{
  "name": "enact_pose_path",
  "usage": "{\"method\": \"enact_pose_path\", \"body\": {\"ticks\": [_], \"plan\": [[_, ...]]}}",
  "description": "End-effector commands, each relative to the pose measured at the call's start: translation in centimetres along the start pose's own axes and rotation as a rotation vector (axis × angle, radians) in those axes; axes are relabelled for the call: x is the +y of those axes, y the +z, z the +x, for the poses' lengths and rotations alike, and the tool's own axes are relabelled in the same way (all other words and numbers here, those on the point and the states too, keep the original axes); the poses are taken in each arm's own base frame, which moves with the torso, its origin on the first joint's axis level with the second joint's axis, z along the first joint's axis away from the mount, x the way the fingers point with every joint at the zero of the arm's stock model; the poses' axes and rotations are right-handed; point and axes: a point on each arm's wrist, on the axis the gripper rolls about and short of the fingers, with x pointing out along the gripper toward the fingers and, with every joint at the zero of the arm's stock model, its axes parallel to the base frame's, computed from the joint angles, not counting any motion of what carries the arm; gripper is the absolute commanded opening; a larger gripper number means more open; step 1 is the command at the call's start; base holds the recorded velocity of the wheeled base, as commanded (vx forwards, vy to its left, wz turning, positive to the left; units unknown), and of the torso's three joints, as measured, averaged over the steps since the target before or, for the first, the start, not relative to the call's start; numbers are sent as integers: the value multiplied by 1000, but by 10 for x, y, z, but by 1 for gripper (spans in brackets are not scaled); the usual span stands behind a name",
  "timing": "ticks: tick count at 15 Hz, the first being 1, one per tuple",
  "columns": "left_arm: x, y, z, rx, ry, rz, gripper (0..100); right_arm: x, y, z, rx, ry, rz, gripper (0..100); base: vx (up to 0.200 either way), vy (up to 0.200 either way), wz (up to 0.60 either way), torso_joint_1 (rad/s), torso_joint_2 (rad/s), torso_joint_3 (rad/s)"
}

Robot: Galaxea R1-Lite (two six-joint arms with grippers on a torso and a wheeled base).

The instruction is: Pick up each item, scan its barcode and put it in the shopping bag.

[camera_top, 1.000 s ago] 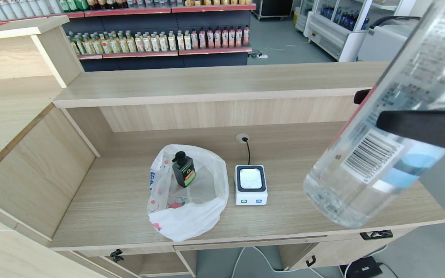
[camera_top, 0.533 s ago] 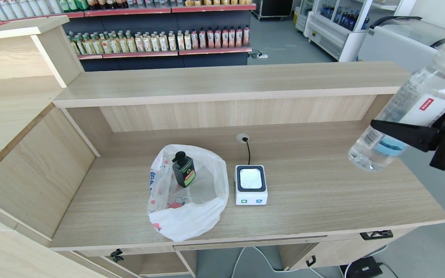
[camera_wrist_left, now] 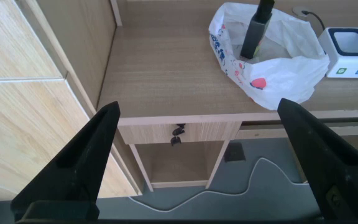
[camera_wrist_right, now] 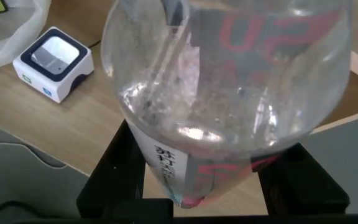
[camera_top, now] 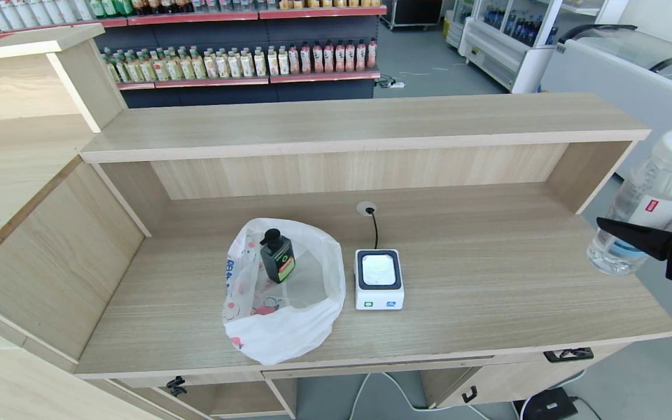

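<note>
Nearest to us, the left gripper (camera_wrist_left: 199,104) is hanging in front of the desk's (camera_top: 487,291) near left corner, its two dark fingers spread wide and holding nothing; we are seeing the desk edge and the floor between them.

At the right edge of the head view, the right gripper (camera_top: 622,239) is clamping a clear water bottle (camera_top: 657,192) around its lower half. The bottle is tilting slightly, white cap up, and is hanging in the air just off the desk's right end.

In the lower middle of the head view, a white plastic bag (camera_top: 289,315) is lying open on the desk. A dark pump bottle (camera_top: 277,256) is standing upright inside it, toward the back. Just to the right of the bag, the white scanner (camera_top: 378,279) is sitting with its window facing up. Its black cable (camera_top: 374,230) is running back to a round hole in the desk.

Across the top of the view, store shelves (camera_top: 242,64) are carrying rows of drinks.
</note>
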Motion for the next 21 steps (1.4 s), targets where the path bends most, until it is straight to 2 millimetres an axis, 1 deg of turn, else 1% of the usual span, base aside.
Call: {"method": "enact_pose_path", "body": {"ticks": [1, 4, 8, 10, 12, 14, 15, 16, 17, 21], "plan": [[0, 0, 0, 0, 0, 1, 100, 0, -3, -1, 10, -3, -10, 0, 0, 0, 0, 0, 0, 0], [0, 0, 0, 0, 0, 1, 100, -2, -6, 4, 42, -31, -41, 0, 0, 0, 600, -1, -1, 4], [0, 0, 0, 0, 0, 1, 100, -11, -10, 23, 68, -24, -130, 0, 0, 0, 600, 5, 4, 4], [0, 0, 0, 0, -1, -1, 100, -14, -14, 32, 80, -12, -192, 0, 0, 0, 0, 0, 0, 0], [0, 0, 0, 0, -1, -1, 100, -19, -22, 49, 84, -2, -314, 0, 0, 0, 0, 0, 0, 0], [0, 0, 0, 0, -1, -1, 100, -22, -29, 68, 43, -17, -436, 0, 0, 0, 0, 0, 0, 0], [0, 0, 0, 0, 0, -1, 100, -20, -30, 74, 18, -9, -475, 0, 0, 0, 0, 0, 0, 0], [0, 0, 0, 0, 0, -1, 100, -20, -34, 81, -27, 22, -521, 0, 0, 0, 0, 0, 0, 0], [0, 0, 0, 0, 0, -1, 100, -18, -39, 87, -97, 89, -571, 0, 0, 0, 0, 0, 0, 0], [0, 0, 0, 0, 0, 1, 100, -10, -53, 99, -268, 240, -691, 0, 0, 0, 0, 0, 0, 0]]}}
